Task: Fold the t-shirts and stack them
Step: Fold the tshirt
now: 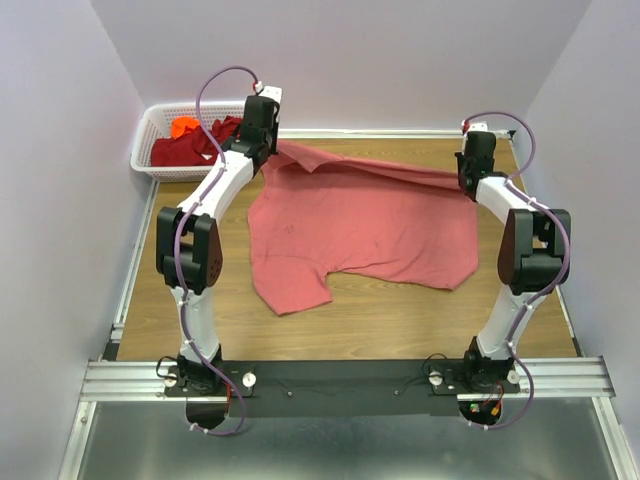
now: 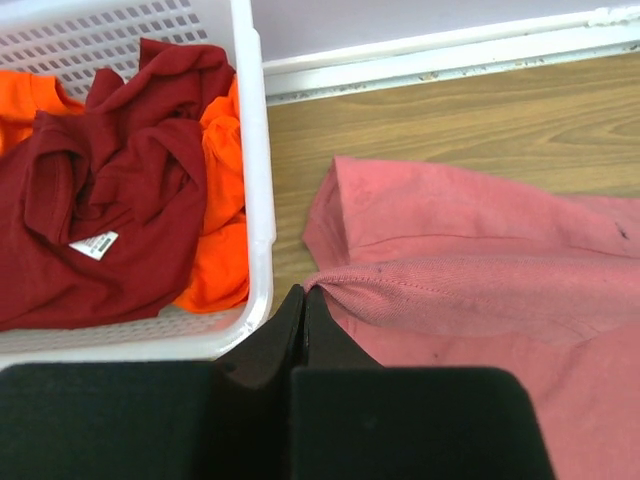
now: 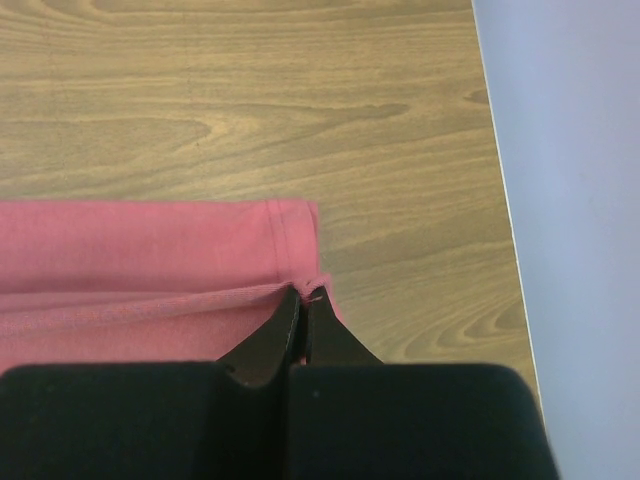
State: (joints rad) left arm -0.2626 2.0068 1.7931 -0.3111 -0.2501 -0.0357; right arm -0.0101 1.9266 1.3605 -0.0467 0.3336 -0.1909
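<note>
Your left gripper (image 2: 303,293) and right gripper (image 3: 303,296) each pinch one far corner of the large salmon-pink cloth t-shirt (image 1: 360,235) (edge stretched between them).

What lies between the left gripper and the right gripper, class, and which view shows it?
The salmon-pink t-shirt: its far edge stretches from the left gripper to the right gripper, both gripping it. The top external view shows it.

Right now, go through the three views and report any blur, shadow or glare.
Top view: even light, sharp, faint shadows, walls splaying outward around the pink shirt. Left wrist view: basket, red shirt and orange shirt crisp, no glare; left gripper a black, featureless mass. Right wrist view: table grain sharp, right gripper equally black.
</note>
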